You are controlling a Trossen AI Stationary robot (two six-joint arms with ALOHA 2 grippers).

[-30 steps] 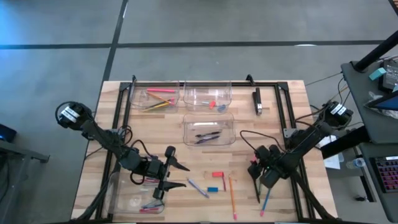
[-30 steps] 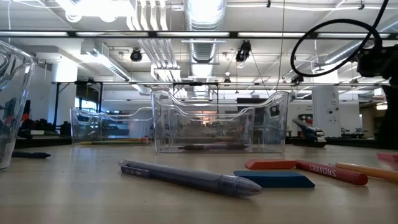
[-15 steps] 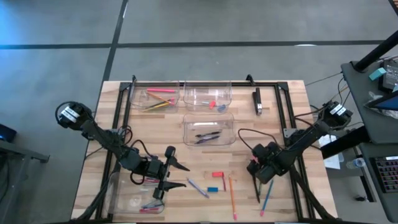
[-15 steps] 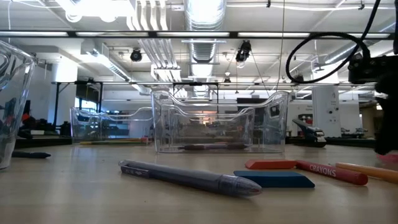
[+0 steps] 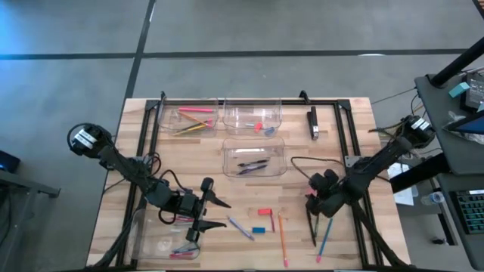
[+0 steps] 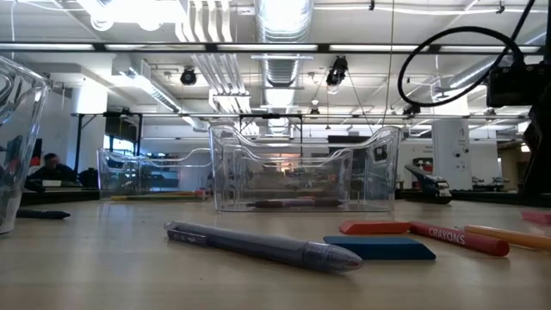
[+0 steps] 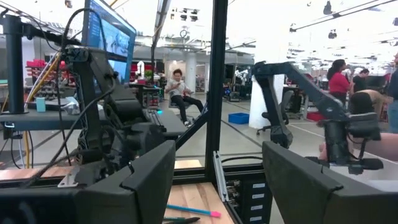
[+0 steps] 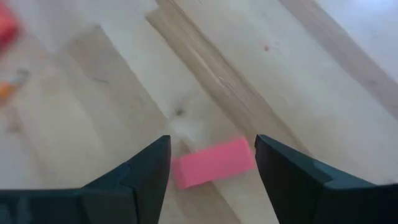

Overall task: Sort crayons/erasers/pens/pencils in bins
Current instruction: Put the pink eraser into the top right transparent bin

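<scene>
My right gripper (image 5: 312, 202) is open and points down over a pink eraser (image 8: 214, 163) that lies flat on the table; its fingers stand on either side of the eraser without touching it. My left gripper (image 5: 221, 213) is open and empty beside the near-left bin (image 5: 155, 240). A grey-purple pen (image 5: 240, 228), a red eraser (image 5: 265, 212), a blue eraser (image 5: 259, 230), a red crayon (image 5: 273, 222), an orange pencil (image 5: 282, 240), a black pen (image 5: 312, 230) and a blue stick (image 5: 324, 245) lie loose on the table.
Bins stand at the far left with pencils (image 5: 193, 119), at the far middle with erasers (image 5: 253, 119) and at the centre with pens (image 5: 253, 159). A black oblong block (image 5: 312, 122) lies at the far right. A black frame (image 5: 249, 100) runs along the far edge.
My right gripper has shifted a little toward the table's far edge, staying open over the pink eraser. The loose things lie as before.
</scene>
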